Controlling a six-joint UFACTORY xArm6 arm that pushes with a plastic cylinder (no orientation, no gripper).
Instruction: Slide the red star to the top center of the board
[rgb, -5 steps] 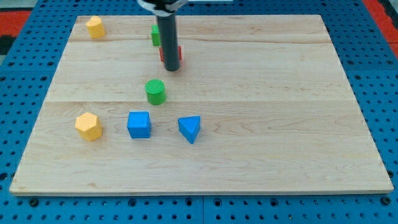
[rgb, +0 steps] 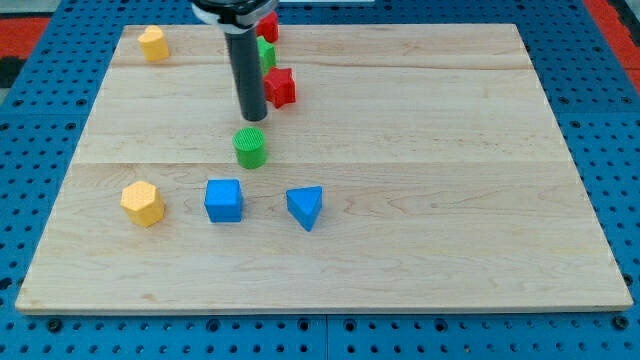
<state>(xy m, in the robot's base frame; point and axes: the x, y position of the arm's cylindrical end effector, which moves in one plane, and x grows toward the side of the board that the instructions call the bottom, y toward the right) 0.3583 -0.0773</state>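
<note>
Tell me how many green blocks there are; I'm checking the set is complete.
2. A green cylinder sits left of centre, just below my tip. Another green block, partly hidden by the rod, is near the top edge.

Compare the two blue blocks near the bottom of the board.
The blue cube lies to the view's left of the blue triangular block. The blue cube shows square faces; the blue triangular block is wedge-shaped, tapering to a point toward the view's bottom. Both are the same blue and lie apart, far from my tip.
</note>
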